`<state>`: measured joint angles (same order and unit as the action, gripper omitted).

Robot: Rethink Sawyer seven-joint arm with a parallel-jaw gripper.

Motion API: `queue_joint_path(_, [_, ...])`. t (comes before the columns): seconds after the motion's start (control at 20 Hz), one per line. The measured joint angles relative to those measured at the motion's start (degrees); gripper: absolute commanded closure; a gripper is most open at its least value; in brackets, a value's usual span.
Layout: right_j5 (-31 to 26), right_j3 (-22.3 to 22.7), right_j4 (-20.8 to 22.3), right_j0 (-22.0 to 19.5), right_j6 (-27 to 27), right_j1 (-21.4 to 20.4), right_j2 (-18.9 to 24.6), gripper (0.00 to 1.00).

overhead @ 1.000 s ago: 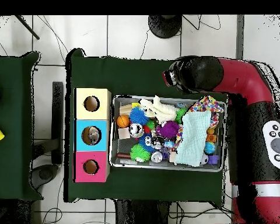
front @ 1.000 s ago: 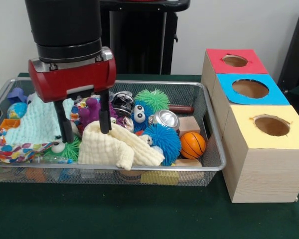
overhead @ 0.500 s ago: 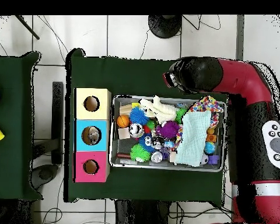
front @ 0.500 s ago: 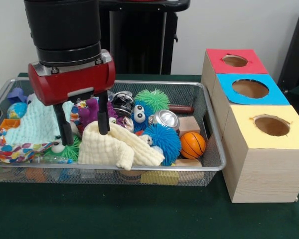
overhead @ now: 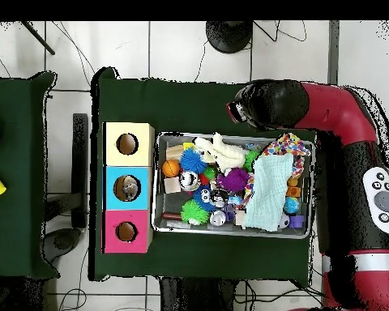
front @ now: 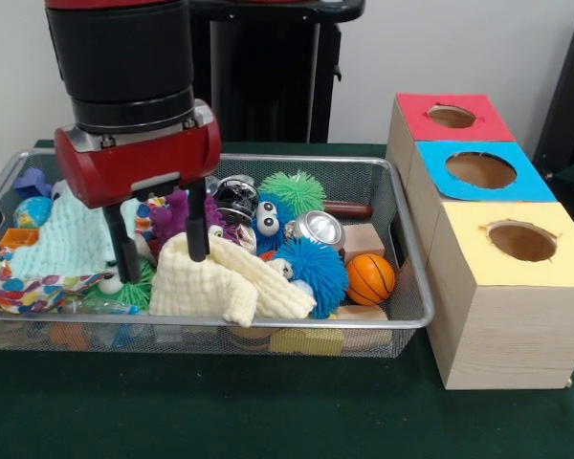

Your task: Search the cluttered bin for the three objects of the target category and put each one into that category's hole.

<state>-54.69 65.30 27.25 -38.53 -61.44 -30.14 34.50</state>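
The wire mesh bin (front: pixel 268 325) is full of toys and cloths; it also shows in the overhead view (overhead: pixel 155 182). My gripper (front: pixel 161 251) hangs open and empty over the bin's left half. Its fingers (front: pixel 124 253) straddle the left edge of a cream cloth (front: pixel 225 282). A clear glinting thing (front: pixel 103 307), perhaps a plastic bottle, lies at the bin's front left under a patterned cloth (front: pixel 29 282). No other clear bottle shows. In the overhead view the arm's head (overhead: pixel 264 102) hides the gripper.
Three boxes with holes stand right of the bin: red (front: pixel 452 117), blue (front: pixel 481 170), yellow (front: pixel 521 241). In the bin lie a silver can (front: pixel 318 229), a blue spiky ball (front: pixel 316 273), a green spiky ball (front: pixel 294 191), an orange ball (front: pixel 370 278) and a mint cloth (front: pixel 72 234).
The gripper has shifted very slightly lower and toward the bin's near side, still open. Nothing in the bin has moved.
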Motion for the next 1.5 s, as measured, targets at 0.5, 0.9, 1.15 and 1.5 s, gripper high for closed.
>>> queue_joint_path(0.5, [0.0, 0.0, 0.39, -0.14, 0.02, 0.03, 0.06, 0.0])
queue_joint_path(0.9, [0.0, -0.01, 0.78, -0.69, 0.02, 0.3, 0.2, 0.0])
queue_joint_path(1.15, [0.0, -0.02, 1.41, -1.18, 0.02, 0.81, 0.2, 0.0])
queue_joint_path(1.5, [0.0, -0.02, 4.23, -1.6, 0.02, 2.32, 0.2, 0.0])
